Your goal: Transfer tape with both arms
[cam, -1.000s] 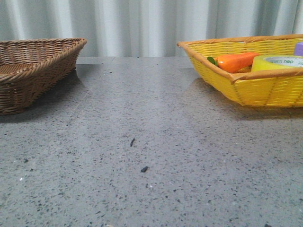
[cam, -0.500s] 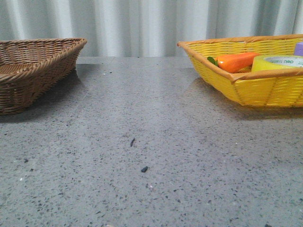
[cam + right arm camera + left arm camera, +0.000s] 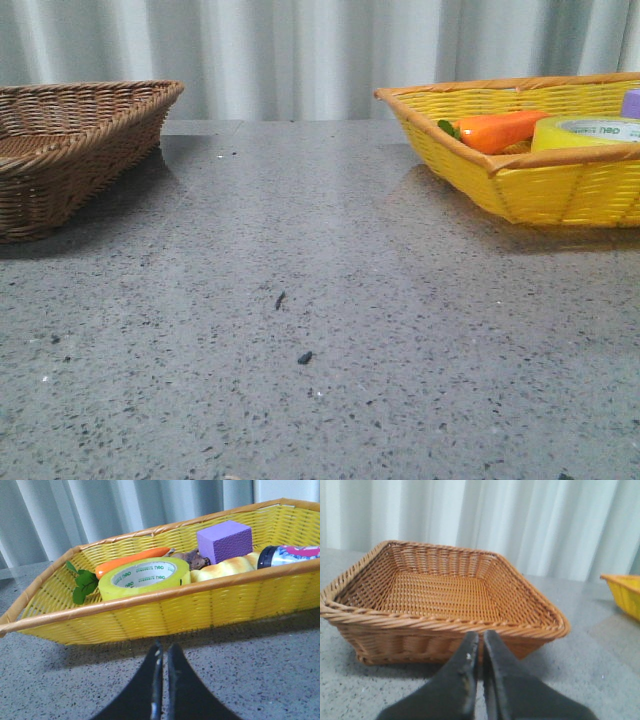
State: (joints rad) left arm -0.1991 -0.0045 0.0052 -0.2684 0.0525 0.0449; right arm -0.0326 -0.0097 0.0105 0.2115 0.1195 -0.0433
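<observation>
The tape (image 3: 143, 576) lies flat inside the yellow basket (image 3: 165, 611) at the right side of the bench (image 3: 320, 300), its open core facing upward. It rests near the basket's near wall, touching or just beside the orange carrot (image 3: 131, 559) behind it. A purple block (image 3: 223, 540), a pale striped item and a dark-capped container occupy the rest of that basket.

The right hand (image 3: 163, 655) has its fingers together, with only a thin slit between them. It sits low over the bench, short of the basket's near wall; the tape lies beyond that wall, ahead and slightly to the left. The left hand (image 3: 480, 645) is likewise closed and holds nothing, facing the brown basket (image 3: 440, 625) at the far left, which holds nothing visible.

Judgement: no part of the transfer is done. The right arm is plainly the nearer. It would need to rise over the rim, part its fingers and descend on the roll's wall, since the roll lies flat.
</observation>
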